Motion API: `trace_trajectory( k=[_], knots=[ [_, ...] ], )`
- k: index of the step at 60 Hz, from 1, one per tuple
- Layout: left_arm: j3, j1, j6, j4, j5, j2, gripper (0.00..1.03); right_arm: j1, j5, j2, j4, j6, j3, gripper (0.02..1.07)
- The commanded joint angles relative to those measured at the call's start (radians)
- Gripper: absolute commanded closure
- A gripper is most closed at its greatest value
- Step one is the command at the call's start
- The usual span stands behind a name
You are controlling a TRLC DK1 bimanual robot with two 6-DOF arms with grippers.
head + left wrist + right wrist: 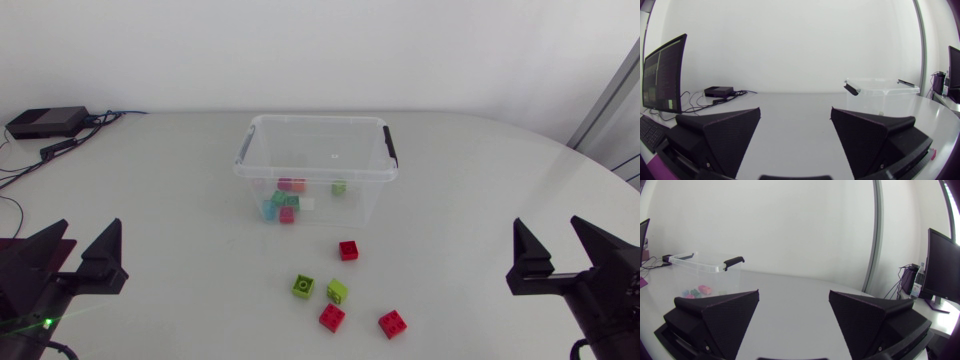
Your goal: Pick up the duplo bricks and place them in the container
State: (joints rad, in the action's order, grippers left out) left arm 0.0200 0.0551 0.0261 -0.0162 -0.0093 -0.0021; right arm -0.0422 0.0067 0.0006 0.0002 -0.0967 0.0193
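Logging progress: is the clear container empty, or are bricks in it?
Not empty: several bricks lie inside the clear container; five loose bricks sit outside it on the table.

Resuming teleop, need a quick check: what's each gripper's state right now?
Left gripper: open, holding nothing.
Right gripper: open, holding nothing.
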Motion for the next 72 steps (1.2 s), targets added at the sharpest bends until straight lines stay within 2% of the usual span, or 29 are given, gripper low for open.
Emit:
trace_trajectory(
  k=[1, 19, 32, 38, 46, 56, 62, 70, 72],
  knots=[
    [-0.018, 0.0, -0.011, 0.007, -0.004, -0.01, 0.05, -0.001, -0.002, -0.007, -0.003, 0.022, -0.021, 0.06],
    [-0.018, -0.003, -0.011, 0.007, -0.004, -0.01, 0.05, 0.001, -0.002, -0.005, -0.003, 0.022, -0.021, 0.06],
    [-0.015, -0.04, -0.008, 0.009, -0.004, -0.012, 0.05, 0.007, -0.002, -0.007, -0.002, 0.02, -0.021, 0.06],
    [0.051, -0.052, -0.003, -0.042, -0.004, -0.006, 0.05, 0.022, -0.002, -0.008, 0.006, 0.02, -0.018, 0.06],
    [0.115, -0.06, 0.005, -0.059, -0.004, 0.05, 0.05, 0.042, 0.001, -0.005, 0.017, 0.023, 0.001, 0.06],
    [0.294, -0.087, 0.005, -0.094, -0.003, 0.333, 0.05, 0.088, 0.018, 0.036, 0.023, 0.028, 0.045, 0.06],
    [0.359, -0.13, 0.003, -0.114, -0.003, 0.458, 0.06, 0.102, 0.018, 0.093, 0.034, 0.028, 0.071, 0.07],
    [0.466, -0.219, 0.012, -0.153, -0.003, 0.663, 0.06, 0.131, 0.024, 0.277, 0.049, 0.038, 0.16, 0.07],
    [0.508, -0.225, 0.066, -0.183, -0.003, 0.726, 0.07, 0.137, 0.024, 0.328, 0.046, 0.041, 0.186, 0.07]
  ],
)
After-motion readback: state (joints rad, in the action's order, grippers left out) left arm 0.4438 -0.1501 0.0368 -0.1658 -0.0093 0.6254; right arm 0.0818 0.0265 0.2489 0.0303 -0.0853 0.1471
